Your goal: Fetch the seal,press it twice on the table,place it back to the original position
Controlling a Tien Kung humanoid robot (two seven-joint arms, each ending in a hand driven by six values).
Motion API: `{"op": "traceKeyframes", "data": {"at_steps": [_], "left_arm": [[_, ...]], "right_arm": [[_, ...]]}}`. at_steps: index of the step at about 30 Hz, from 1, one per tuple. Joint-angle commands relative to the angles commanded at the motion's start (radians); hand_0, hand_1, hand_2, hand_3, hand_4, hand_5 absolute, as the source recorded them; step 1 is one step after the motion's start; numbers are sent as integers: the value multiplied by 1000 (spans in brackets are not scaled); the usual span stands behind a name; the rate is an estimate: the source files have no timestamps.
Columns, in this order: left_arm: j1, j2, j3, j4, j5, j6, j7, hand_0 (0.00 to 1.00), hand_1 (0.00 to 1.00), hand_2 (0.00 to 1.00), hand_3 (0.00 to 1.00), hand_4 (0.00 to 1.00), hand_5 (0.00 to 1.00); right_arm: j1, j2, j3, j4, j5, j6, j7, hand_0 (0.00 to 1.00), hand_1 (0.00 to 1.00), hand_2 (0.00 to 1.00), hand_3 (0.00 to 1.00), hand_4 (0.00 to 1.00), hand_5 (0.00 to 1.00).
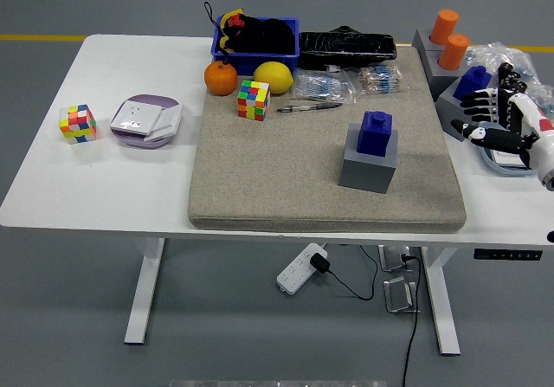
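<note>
seal (pixel 377 132): sits untouched on its grey block (pixel 368 167), mid-mat
right hand (pixel 498 119): far right, fingers spread, holding nothing
progress: looks like nothing's done; fetch, both presses, return all left

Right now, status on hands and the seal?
Right hand open at table's right edge, holding nothing. Left not in view. Blue seal untouched on grey block, mid-mat. Path clear.

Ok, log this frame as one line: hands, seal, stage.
right hand: open, at table's right edge, holding nothing | left hand: not in view | blue seal: on grey base, on mat, untouched | stage: fetch not yet done
</note>
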Motion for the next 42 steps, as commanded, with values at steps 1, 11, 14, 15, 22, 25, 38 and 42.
{"op": "traceKeyframes", "data": {"at_steps": [1, 11, 14, 15, 22, 25, 38, 42], "left_arm": [[0, 0, 0, 0, 0, 0, 0, 717, 692, 683, 721, 636, 238], [-4, -3, 5, -2, -2, 0, 0, 717, 692, 683, 721, 635, 237], [-4, -3, 8, -1, -5, 0, 0, 717, 692, 683, 721, 635, 237], [-4, -3, 8, -1, -5, -1, 0, 717, 692, 683, 721, 635, 237], [-6, -4, 14, 0, -9, 0, 0, 717, 692, 682, 720, 634, 238], [-9, -5, 15, -1, -9, -1, 0, 717, 692, 683, 721, 635, 238], [-11, -5, 16, -1, -7, -1, 0, 717, 692, 683, 721, 635, 237], [-8, -6, 20, 1, -11, -2, 1, 717, 692, 683, 721, 634, 237]], "right_arm": [[4, 3, -8, -1, 0, 2, -1, 725, 667, 669, 659, 877, 117], [70, 45, -131, -27, -7, 18, 3, 807, 772, 785, 801, 998, 78], [86, 56, -157, -32, -7, 19, 6, 807, 772, 785, 801, 998, 78], [88, 57, -161, -32, -8, 19, 6, 807, 772, 785, 801, 998, 78], [117, 63, -218, -35, -7, 17, 5, 829, 802, 816, 823, 998, 87], [128, 65, -242, -40, -10, 7, 7, 840, 811, 822, 831, 998, 81], [152, 73, -267, -61, -11, -32, 31, 818, 780, 800, 811, 983, 41], [146, 70, -250, -60, -14, -34, 32, 815, 777, 793, 804, 968, 22]]}}
